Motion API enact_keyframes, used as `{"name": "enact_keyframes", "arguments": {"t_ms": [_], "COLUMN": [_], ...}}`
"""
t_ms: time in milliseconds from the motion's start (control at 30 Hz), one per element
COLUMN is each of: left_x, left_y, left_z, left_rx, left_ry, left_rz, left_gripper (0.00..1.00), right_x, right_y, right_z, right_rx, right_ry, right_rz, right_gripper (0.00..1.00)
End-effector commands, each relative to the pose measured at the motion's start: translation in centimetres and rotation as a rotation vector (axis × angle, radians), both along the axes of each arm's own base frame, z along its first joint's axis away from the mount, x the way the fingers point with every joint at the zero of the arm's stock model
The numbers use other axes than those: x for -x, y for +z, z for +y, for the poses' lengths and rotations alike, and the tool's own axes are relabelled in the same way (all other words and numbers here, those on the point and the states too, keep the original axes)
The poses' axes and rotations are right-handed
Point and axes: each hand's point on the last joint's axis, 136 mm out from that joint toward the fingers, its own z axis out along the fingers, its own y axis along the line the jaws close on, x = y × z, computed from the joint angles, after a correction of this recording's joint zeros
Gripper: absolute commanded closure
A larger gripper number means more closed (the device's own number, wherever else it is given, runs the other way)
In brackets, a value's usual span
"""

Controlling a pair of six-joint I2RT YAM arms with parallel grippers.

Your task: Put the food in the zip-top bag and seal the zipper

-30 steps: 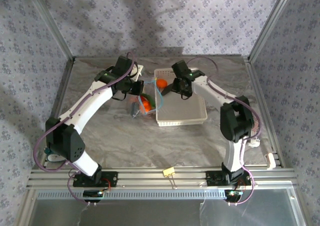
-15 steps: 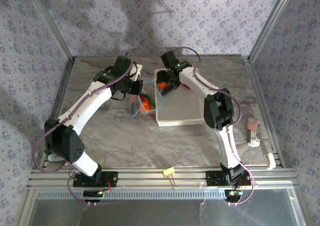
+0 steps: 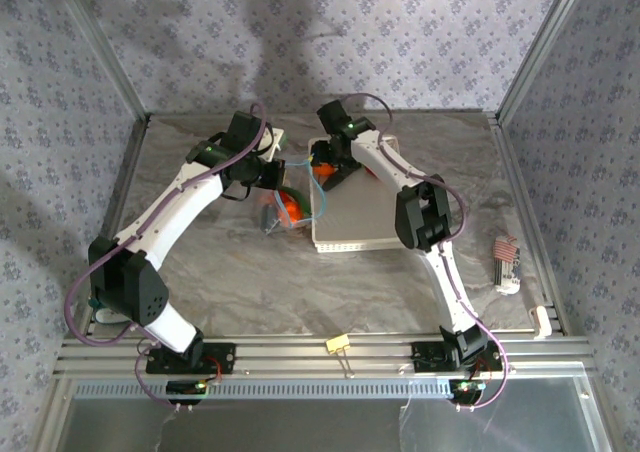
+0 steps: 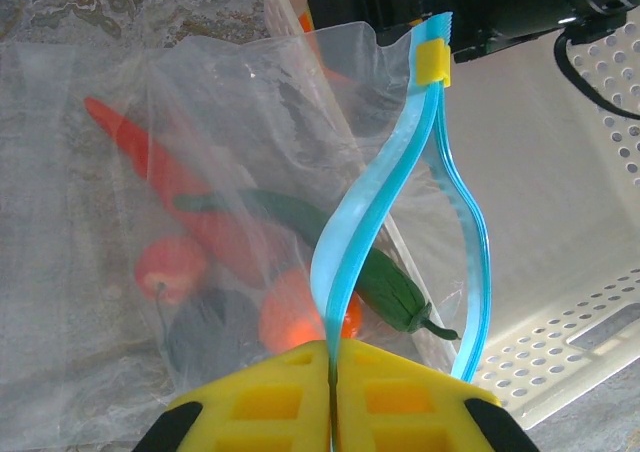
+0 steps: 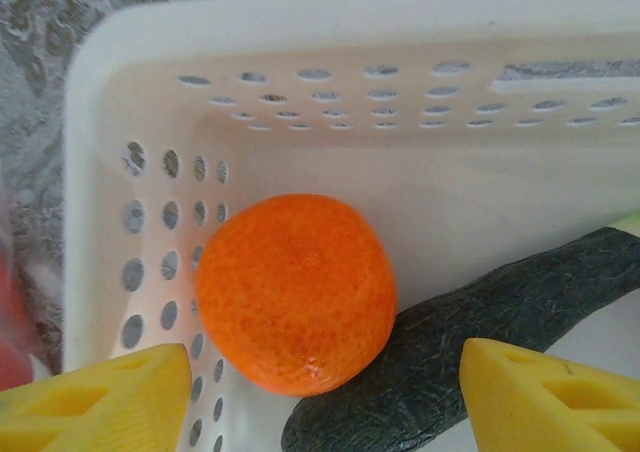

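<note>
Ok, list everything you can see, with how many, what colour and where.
zip-top bag: one, clear, against the basket's left wall
zipper: one, light blue, parted, yellow tab
pepper: one, red, in the bag
green vegetable: one, dark green, in the bag
round fruit: one, reddish, in the bag
orange piece: one, orange, in the bag
dark piece: one, blackish, in the bag
basket: one, white, perforated, mid-table
orange fruit: one, orange, basket corner
cucumber: one, dark green, basket, touching the orange fruit
binder clip: one, yellow, near rail
table: one, grey marbled
left gripper: one, yellow fingers, shut on the zipper
right gripper: one, yellow fingers, open over the orange fruit
</note>
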Motion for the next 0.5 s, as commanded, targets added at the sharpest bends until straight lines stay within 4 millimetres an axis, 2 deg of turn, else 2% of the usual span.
{"name": "enact_keyframes", "arguments": {"t_ms": [0, 467], "left_x": [0.2, 0.2], "left_y": [0.8, 0.7], "left_z": [0.6, 0.5], "left_rx": [0.003, 0.004], "left_ry": [0.003, 0.003], "left_rz": [-0.015, -0.011], "left_gripper": [0.90, 0.90], "right_x": [0.2, -0.8], "right_y": [-1.5, -2.9], "right_z": [-0.6, -0.9], "right_rx": [0.032, 0.046], "right_ry": [0.005, 0.004], "right_rz": [0.043, 0.047], "right_gripper": [0.27, 0.27]}}
